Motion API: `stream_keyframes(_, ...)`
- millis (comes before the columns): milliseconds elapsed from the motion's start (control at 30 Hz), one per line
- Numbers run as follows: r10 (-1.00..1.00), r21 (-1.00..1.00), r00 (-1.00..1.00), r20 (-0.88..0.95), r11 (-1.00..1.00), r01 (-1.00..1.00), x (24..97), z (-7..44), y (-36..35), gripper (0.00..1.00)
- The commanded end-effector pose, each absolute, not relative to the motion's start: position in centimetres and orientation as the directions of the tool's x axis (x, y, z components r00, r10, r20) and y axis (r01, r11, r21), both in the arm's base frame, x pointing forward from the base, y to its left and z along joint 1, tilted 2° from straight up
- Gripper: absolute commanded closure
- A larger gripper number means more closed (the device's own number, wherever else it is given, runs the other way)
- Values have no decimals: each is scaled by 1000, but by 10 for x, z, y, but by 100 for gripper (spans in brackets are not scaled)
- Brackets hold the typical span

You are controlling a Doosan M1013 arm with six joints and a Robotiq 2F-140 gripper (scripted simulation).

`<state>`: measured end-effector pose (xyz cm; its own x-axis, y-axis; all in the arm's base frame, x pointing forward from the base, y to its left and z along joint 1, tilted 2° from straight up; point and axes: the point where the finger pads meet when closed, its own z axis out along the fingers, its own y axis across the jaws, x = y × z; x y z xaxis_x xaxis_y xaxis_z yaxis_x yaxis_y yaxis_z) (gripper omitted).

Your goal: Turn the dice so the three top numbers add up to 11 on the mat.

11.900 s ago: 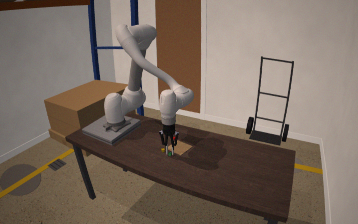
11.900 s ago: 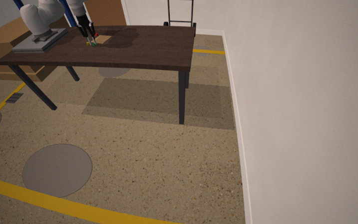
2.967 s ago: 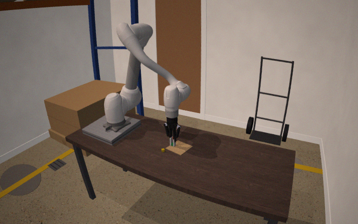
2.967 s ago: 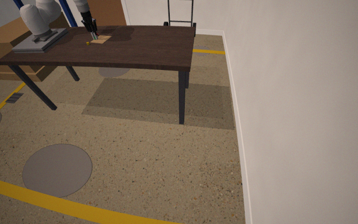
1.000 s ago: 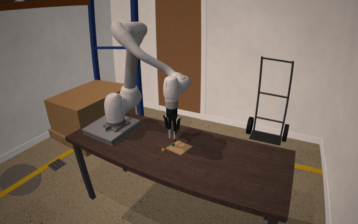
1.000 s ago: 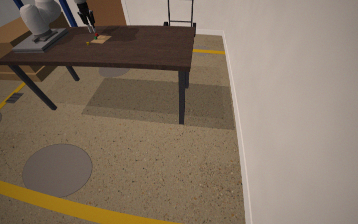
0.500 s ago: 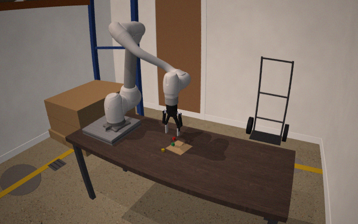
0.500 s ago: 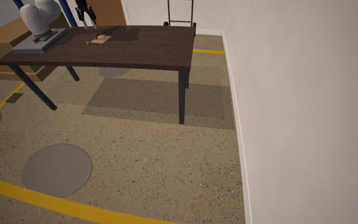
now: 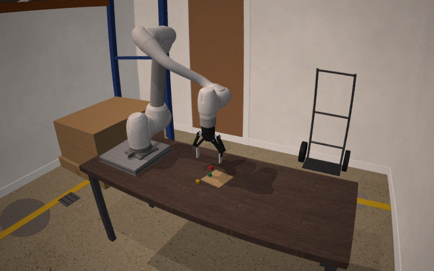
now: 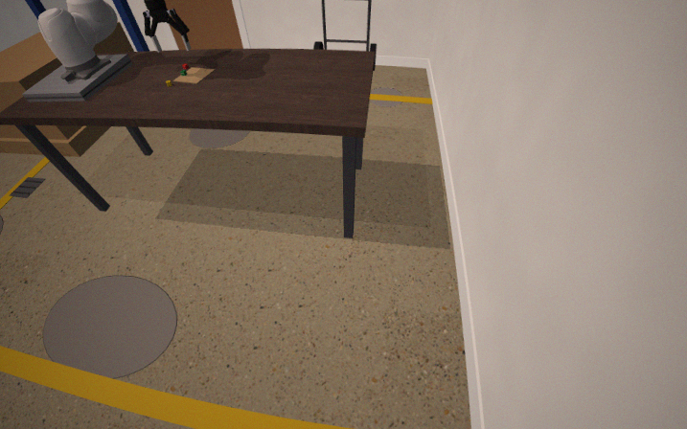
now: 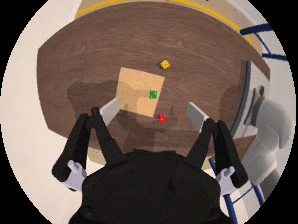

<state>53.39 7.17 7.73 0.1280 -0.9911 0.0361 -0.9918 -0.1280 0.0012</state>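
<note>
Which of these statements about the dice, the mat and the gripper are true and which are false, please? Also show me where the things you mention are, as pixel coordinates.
1. The green die (image 9: pixel 209 174) (image 10: pixel 183 73) (image 11: pixel 153 94) is on the mat (image 9: pixel 219 181) (image 10: pixel 193 78) (image 11: pixel 132 80). True.
2. The yellow die (image 9: pixel 197 181) (image 10: pixel 169 82) (image 11: pixel 165 64) is on the mat. False: it is on the table beside the mat.
3. The red die (image 9: pixel 210 167) (image 10: pixel 185 66) (image 11: pixel 162 118) is off the mat. True.
4. The gripper (image 9: pixel 208 158) (image 10: pixel 172 46) (image 11: pixel 153 106) is closed on the red die. False: it is open above the table, holding nothing.
</note>
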Motion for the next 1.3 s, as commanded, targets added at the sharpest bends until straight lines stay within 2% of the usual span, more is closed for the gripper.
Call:
stream_keyframes(0,-991,1,128,36,-128,-992,534,77,72,0)
stream_keyframes(167,-985,3,171,36,-171,-985,533,77,73,0)
stream_keyframes(433,-896,13,443,34,-443,-897,529,75,81,0)
stream_keyframes(533,-888,13,459,33,-459,-888,529,75,81,0)
stream_keyframes(600,-823,17,567,31,-567,-824,527,74,84,0)
stream_keyframes(867,-655,25,755,26,-755,-656,524,72,91,0)
stream_keyframes(1000,-553,28,833,23,-832,-554,522,72,94,0)
stream_keyframes(1100,-551,28,834,23,-834,-551,522,72,94,0)
stream_keyframes(1133,-463,30,886,20,-886,-463,520,71,97,0)
stream_keyframes(1267,-368,32,930,16,-929,-368,519,70,100,0)
